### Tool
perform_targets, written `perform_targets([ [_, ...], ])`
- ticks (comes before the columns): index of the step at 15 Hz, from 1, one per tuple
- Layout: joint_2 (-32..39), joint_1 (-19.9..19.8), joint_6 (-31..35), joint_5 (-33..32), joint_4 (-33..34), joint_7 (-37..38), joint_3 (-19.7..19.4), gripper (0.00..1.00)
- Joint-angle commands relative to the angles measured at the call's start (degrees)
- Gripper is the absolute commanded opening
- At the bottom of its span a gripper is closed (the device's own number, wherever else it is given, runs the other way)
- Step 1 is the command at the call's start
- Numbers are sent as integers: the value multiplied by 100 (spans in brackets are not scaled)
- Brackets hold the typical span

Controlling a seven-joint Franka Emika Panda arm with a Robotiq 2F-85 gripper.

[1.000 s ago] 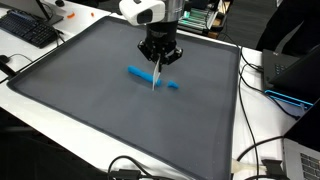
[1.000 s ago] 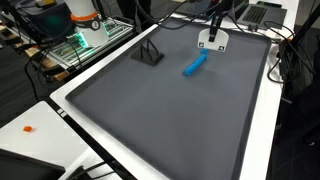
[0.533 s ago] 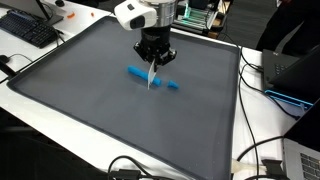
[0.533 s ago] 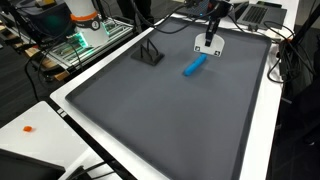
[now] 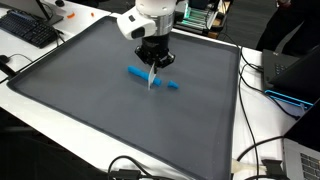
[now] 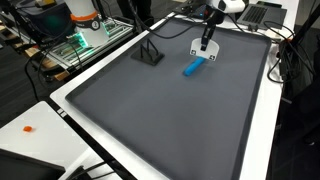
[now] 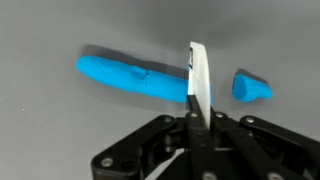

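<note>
So here's where things stood: the gripper [image 7: 197, 125] was shut tight on a thin white blade [image 7: 197, 85], jaws pressed together with the blade pinched flat between them and sticking straight out past the fingertips. In the wrist view the blade stood edge-on right at the end of the long blue piece [image 7: 130, 76], crossing in front of its tip. The small blue piece [image 7: 251, 88] lay just past it on the other side, apart from the long one with bare mat showing in the gap. In an exterior view the same layout showed up from the side: gripper [image 5: 153, 62] pointing down over the middle of the grey mat [image 5: 80, 100], white blade [image 5: 153, 78] hanging below it, long blue piece [image 5: 138, 72] on one side and small blue piece [image 5: 173, 86] on the other. Going by that, I'd say 1 cut was done, since 1 short nub sat clear of the rest. The long piece looked like 1 length with a small dark mark about midway along it, so most of it was uncut. I couldn't tell whether the blade tip was actually on the mat or hanging just above it. From the far camera only the long blue piece [image 6: 194, 66] read clearly under the gripper [image 6: 207, 38], and the nub was hidden behind the blade. A black stand [image 6: 150, 52] sat on the mat well apart from all this.
</note>
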Motion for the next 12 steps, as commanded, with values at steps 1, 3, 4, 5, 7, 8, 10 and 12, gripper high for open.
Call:
perform_targets([
  [1, 60, -15, 119, -67, -116, 94, -6, 1],
  [3, 95, -7, 127, -69, -127, 108, -6, 1],
  [4, 117, -8, 133, -60, -133, 103, -1, 1],
  [5, 138, -4, 138, -65, -136, 102, -1, 1],
  [7, 178, -10, 152, -50, -144, 81, 9, 1],
  [8, 200, -12, 167, -37, -154, 86, 12, 1],
  [10, 224, -14, 200, -25, -172, 86, 16, 1],
  [12, 243, -29, 245, 29, -179, 81, 37, 1],
])
